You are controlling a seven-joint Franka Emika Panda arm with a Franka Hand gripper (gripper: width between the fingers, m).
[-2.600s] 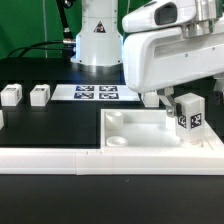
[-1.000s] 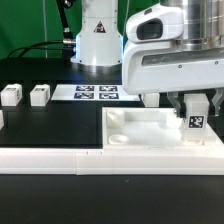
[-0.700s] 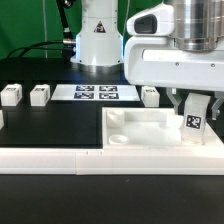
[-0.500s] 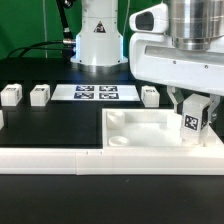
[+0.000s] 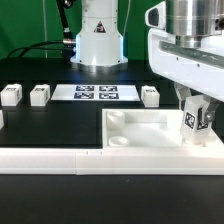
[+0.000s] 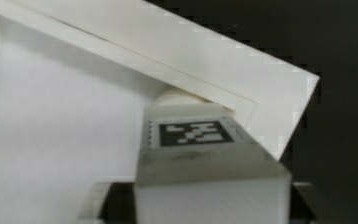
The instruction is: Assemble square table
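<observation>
Exterior view, black table [image 5: 50, 125], green backdrop [image 5: 20, 30]

Leg [image 5: 195, 119] at tabletop [image 5: 150, 129] corner

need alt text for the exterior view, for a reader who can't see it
The gripper holds a tagged white leg at the exterior view's right end of the white square tabletop. Other loose legs and the marker board lie beyond it on the black table.
</observation>
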